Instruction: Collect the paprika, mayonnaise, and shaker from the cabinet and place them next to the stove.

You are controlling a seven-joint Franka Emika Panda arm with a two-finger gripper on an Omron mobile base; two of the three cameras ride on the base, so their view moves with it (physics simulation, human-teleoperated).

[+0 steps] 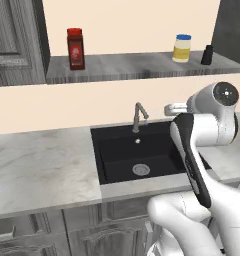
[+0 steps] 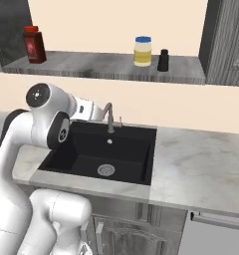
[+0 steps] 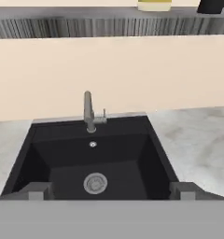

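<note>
Hand view: spread gripper (image 3: 109, 195) above black sink (image 3: 48, 158) (faucet (image 3: 88, 112) behind)

We face a cream wall (image 1: 117, 20) — below it, a marbled grey counter (image 1: 37, 170) with a black sink (image 1: 137, 155) and grey faucet (image 1: 138, 116).

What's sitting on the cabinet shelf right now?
On the cabinet shelf: paprika at left, mayonnaise and shaker together at right. Nothing covers them.
</note>
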